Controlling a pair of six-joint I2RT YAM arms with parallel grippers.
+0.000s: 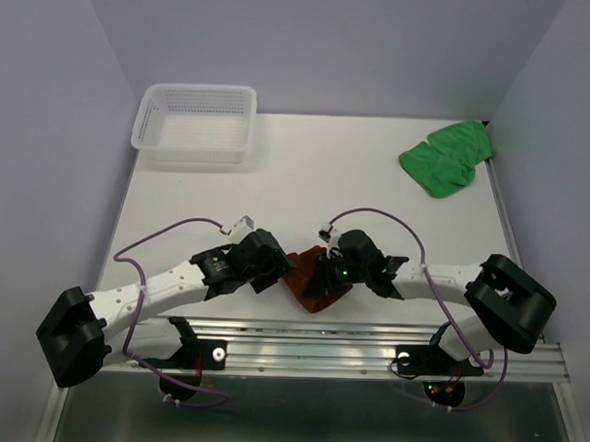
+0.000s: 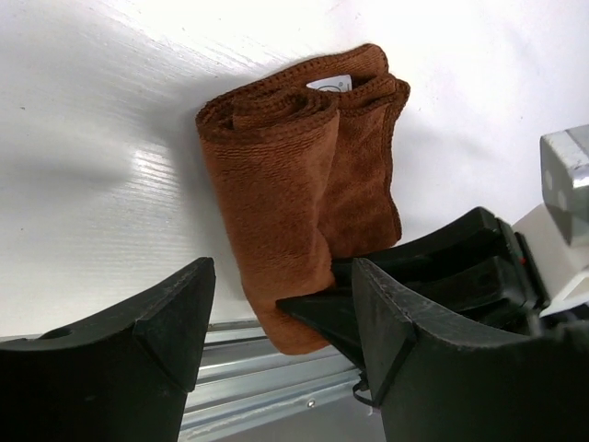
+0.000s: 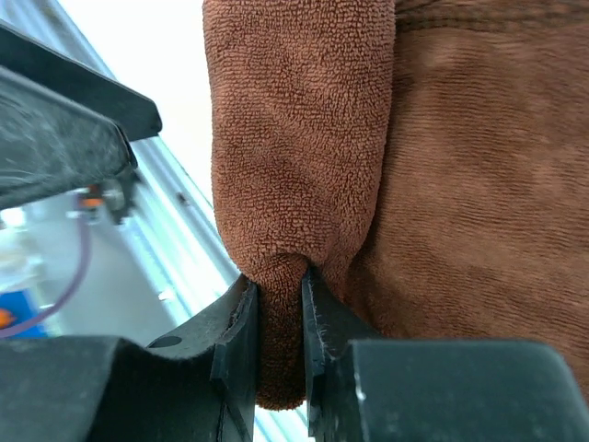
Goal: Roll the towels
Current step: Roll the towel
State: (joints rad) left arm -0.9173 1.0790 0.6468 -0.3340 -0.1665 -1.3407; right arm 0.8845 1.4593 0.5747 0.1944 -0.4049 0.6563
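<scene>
A brown towel (image 1: 312, 288), partly rolled, lies at the table's near edge between the two arms. In the left wrist view it (image 2: 304, 184) shows a rolled part on its left and a flat folded part on its right. My right gripper (image 3: 281, 295) is shut on the end of the rolled part (image 3: 294, 166), pinching a fold of cloth. My left gripper (image 2: 281, 308) is open, its jaws wide apart just short of the towel's near end, not touching it. A green towel (image 1: 445, 158) lies crumpled at the far right of the table.
A white plastic basket (image 1: 196, 123) stands at the far left. The metal rail (image 1: 310, 343) of the arm mount runs along the near edge, right under the brown towel. The right gripper's fingers (image 2: 433, 267) sit close beside the left gripper.
</scene>
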